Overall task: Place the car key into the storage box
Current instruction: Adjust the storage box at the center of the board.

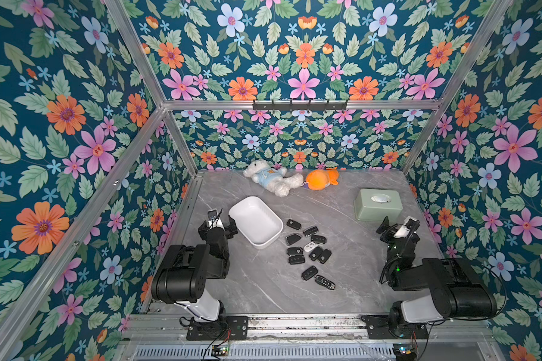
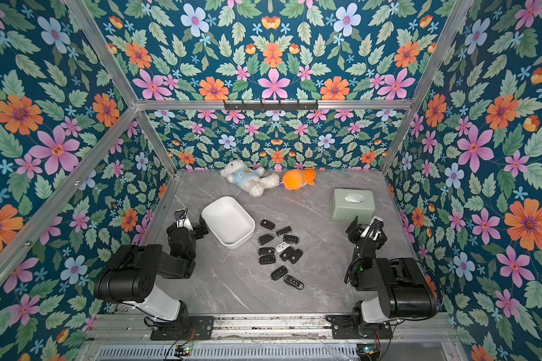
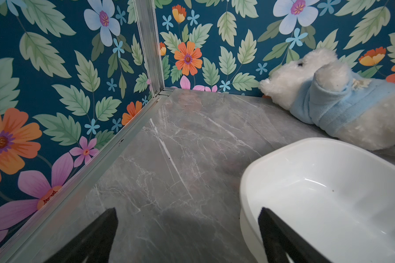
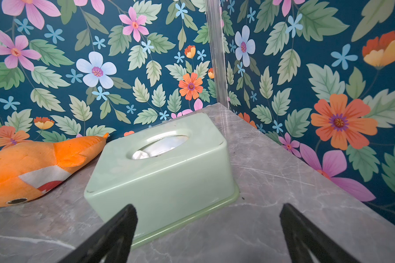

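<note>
The storage box (image 1: pixel 254 218) (image 2: pixel 227 219) is a white shallow tray, empty, lying slantwise on the grey marble table left of centre. Several black car keys (image 1: pixel 315 253) (image 2: pixel 287 253) and one white fob (image 1: pixel 310 247) lie scattered just right of it, apart from both grippers. My left gripper (image 1: pixel 217 223) (image 2: pixel 188 223) stands open at the tray's left side. In the left wrist view (image 3: pixel 187 211) one finger overlaps the tray's near corner (image 3: pixel 328 193). My right gripper (image 1: pixel 399 223) (image 2: pixel 366 225) (image 4: pixel 208 206) is open and empty at the right.
A sage-green tissue box (image 1: pixel 377 204) (image 4: pixel 164 164) sits right in front of the right gripper. A white teddy (image 1: pixel 269 179) (image 3: pixel 328 98) and an orange plush (image 1: pixel 321 179) (image 4: pixel 32 168) lie along the back wall. Floral walls with aluminium posts enclose the table on three sides.
</note>
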{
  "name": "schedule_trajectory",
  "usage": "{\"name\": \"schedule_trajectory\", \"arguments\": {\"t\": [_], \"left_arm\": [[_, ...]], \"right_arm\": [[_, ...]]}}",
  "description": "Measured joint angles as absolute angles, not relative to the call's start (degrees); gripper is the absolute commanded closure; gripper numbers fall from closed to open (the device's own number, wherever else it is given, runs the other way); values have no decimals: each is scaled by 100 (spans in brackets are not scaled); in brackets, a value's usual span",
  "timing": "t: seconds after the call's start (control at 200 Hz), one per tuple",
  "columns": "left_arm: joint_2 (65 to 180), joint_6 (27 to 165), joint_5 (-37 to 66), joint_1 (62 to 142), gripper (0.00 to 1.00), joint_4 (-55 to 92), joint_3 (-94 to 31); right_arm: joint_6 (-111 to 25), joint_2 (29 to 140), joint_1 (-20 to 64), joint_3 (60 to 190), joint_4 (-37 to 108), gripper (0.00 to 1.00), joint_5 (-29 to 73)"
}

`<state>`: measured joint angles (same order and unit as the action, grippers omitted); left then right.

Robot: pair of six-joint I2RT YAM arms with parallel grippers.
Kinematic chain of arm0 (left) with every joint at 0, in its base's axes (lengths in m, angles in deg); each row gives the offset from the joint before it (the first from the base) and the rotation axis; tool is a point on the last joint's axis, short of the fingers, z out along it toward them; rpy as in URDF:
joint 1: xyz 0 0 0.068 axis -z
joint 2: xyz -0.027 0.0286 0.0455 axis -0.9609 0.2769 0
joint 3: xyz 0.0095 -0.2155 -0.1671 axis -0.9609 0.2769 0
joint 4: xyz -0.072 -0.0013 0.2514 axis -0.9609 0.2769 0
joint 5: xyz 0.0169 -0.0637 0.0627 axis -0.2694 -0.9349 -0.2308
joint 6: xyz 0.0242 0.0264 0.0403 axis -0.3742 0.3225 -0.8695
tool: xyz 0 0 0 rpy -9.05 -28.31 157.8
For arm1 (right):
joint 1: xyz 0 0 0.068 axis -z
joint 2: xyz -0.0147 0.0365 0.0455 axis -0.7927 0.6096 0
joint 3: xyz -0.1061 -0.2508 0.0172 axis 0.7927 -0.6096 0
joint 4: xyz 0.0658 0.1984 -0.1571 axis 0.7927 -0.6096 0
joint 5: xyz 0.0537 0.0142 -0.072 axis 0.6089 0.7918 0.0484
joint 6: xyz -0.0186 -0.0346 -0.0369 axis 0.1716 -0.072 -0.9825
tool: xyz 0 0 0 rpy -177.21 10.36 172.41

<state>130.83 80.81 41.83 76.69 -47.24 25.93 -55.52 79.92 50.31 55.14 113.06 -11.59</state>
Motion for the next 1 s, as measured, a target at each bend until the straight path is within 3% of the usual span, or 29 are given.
{"name": "schedule_trajectory", "arguments": {"t": [0.28, 0.475, 0.635, 0.82, 1.0], "left_arm": [[13052, 8081, 4168, 7667, 0, -4682, 2589], [12665, 8079, 4209, 7693, 0, -4016, 2165], [12165, 8258, 4354, 7735, 0, -2460, 1258], [11994, 9534, 4646, 7785, 0, -116, -128], [12182, 10935, 4487, 7807, 0, 1761, -1173]], "right_arm": [[-5563, 7819, 5028, 5409, 11311, 1, -1056], [-5663, 6556, 5028, 4968, 11184, 1, -916], [-5681, 4951, 5024, 5250, 10045, 1, -787], [-5095, 3754, 5026, 5667, 8758, 1, -624], [-3972, 4110, 5055, 7245, 6882, 1, -342]]}}
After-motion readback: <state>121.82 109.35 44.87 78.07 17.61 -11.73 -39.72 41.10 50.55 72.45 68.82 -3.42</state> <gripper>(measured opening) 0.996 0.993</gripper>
